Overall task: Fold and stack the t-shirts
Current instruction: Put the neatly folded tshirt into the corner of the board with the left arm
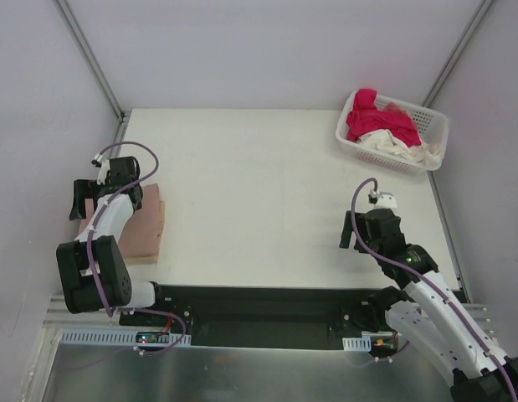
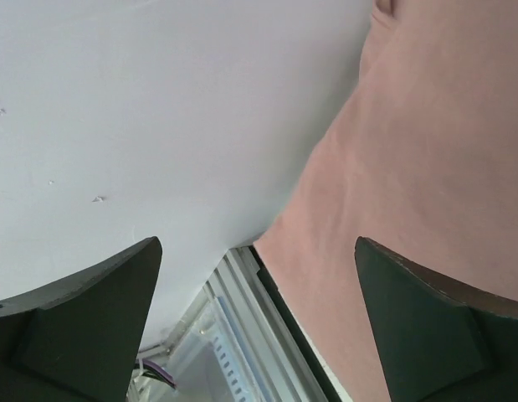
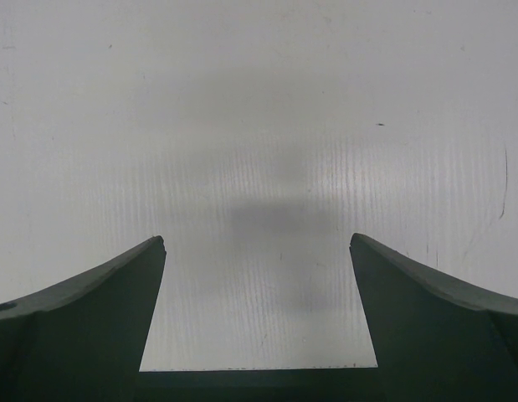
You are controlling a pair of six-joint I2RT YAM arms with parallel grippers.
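Folded dusty-pink cloth t-shirt (image 1: 146,230) is laid at left, placement judged done. The left gripper (image 2: 257,244) and right gripper (image 3: 255,240) are spread, empty. Next: magenta-red t-shirt (image 1: 373,122) to be fetched from white latticed plastic basket (image 1: 436,126).

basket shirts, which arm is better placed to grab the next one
Likely right. The right gripper hangs open over the table on the side of the basket, which holds the magenta shirt and cream shirt. The left gripper, also open, is by the folded pink stack at the opposite edge.
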